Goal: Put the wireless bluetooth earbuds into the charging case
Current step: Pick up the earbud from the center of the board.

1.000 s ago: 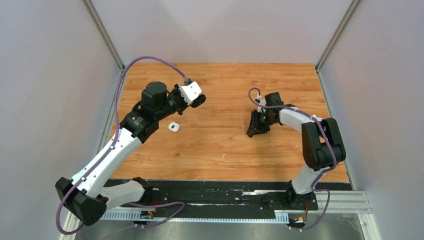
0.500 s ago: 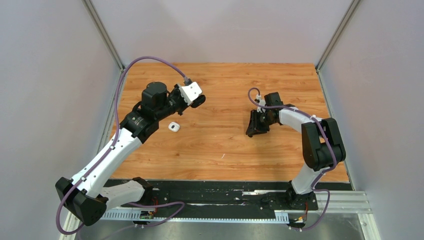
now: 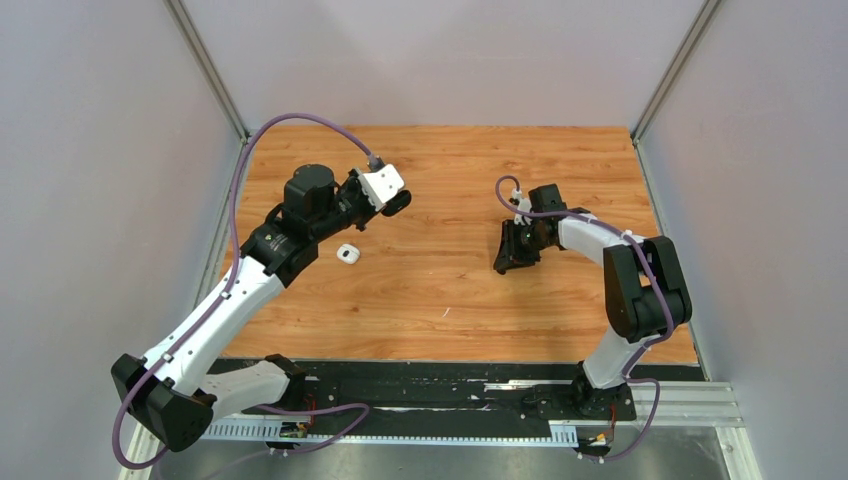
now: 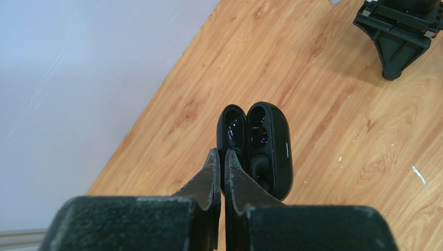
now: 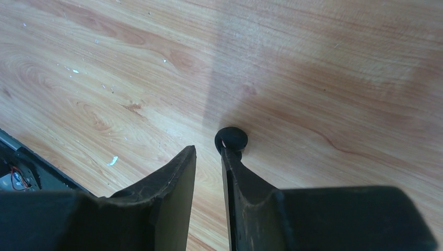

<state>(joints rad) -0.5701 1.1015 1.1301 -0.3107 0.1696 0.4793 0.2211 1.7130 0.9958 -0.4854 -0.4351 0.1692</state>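
**no visible change: case held up, black earbud not yet gripped**

across the last second almost nothing is seen to have moved in the top view; both arms are found in the same poses and the objects in the same spots. this is judged to be a pause or a very slow fine adjustment, so no progress on insertion has been made in that interval.

the left gripper [image 4: 221, 154] is clenched on the black charging case [image 4: 258, 146], which is pinched at its near edge and carried above the table [image 3: 450, 290], at the centre of the left wrist view. the case is held open, with the lid on the left and the body on the right. dark rounded shapes are seen in the body's wells, but whether an earbud is already seated cannot be told.

the right gripper [image 5: 207, 149] is lowered to the wood, right of centre in the top view. its jaws are parted by a narrow gap through which bare wood is seen. a black earbud [image 5: 231, 140] lies at the tip of the right-hand finger, not between the two, so it is judged not yet grasped.

a small white object [image 3: 347, 254], possibly a second case, is left on the table below the left gripper in the top view. no white earbuds can be made out.
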